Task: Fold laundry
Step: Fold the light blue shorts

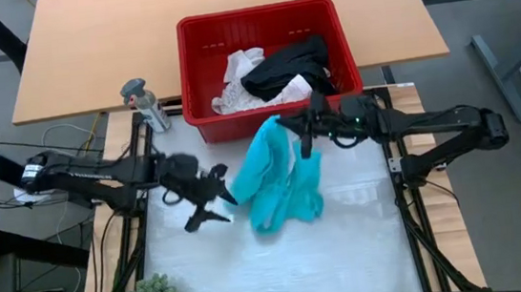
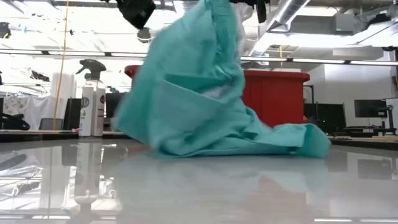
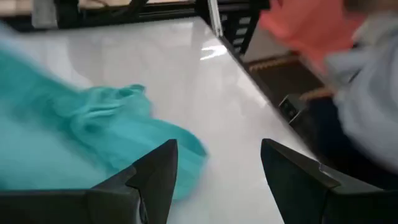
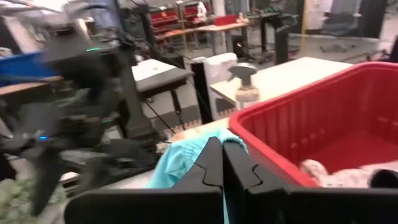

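**Teal shirt hangs bunched beside the basket**

The right gripper (image 1: pixel 305 132), jaws pinched shut on the teal shirt (image 1: pixel 278 175), holds it crumpled and draped, just in front of the red basket (image 1: pixel 201 80). The left gripper (image 1: pixel 210 203) hovers beside it, jaws wide.

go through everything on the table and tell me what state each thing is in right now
Teal garment: crumpled, one end lifted.
Right gripper: shut on the teal garment.
Left gripper: open, empty.
Red basket: upright, holding clothes.
Black garment: bunched in basket.
White garments: bunched in basket.
Spray bottle: upright.
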